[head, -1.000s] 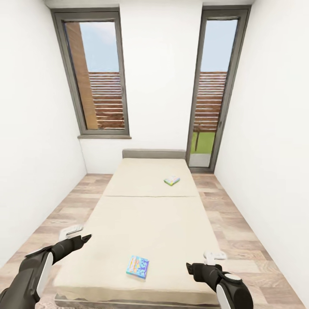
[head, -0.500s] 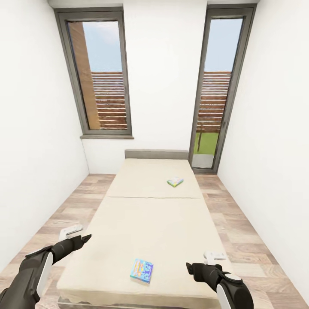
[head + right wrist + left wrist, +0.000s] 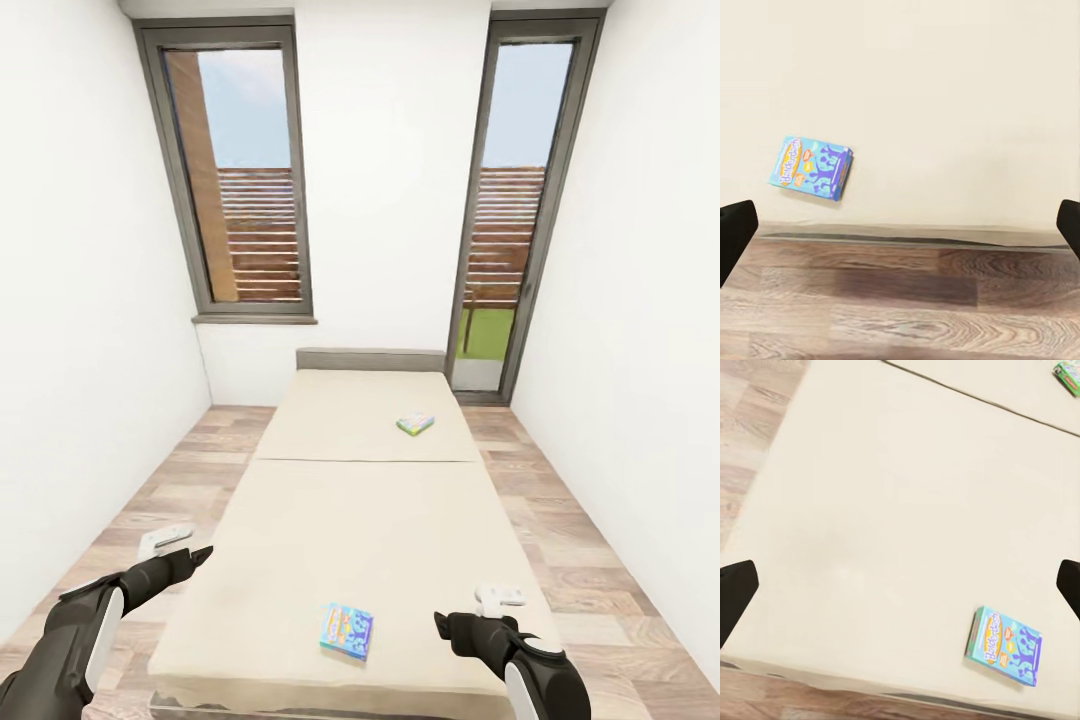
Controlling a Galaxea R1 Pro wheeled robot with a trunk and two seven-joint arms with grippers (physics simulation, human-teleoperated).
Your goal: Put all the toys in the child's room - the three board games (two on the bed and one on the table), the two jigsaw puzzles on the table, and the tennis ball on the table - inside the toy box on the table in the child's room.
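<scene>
Both jaws released; head view shows blue board game (image 3: 347, 631) and farther board game (image 3: 415, 423) on bed (image 3: 370, 500)

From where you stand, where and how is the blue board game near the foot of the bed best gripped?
The blue board game lies flat on the bed. Probably best: right claw from above, pinching its two long edges, since it is thin.

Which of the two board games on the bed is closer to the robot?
The blue board game near the bed's foot; the pale board game lies up near the headboard.
</scene>
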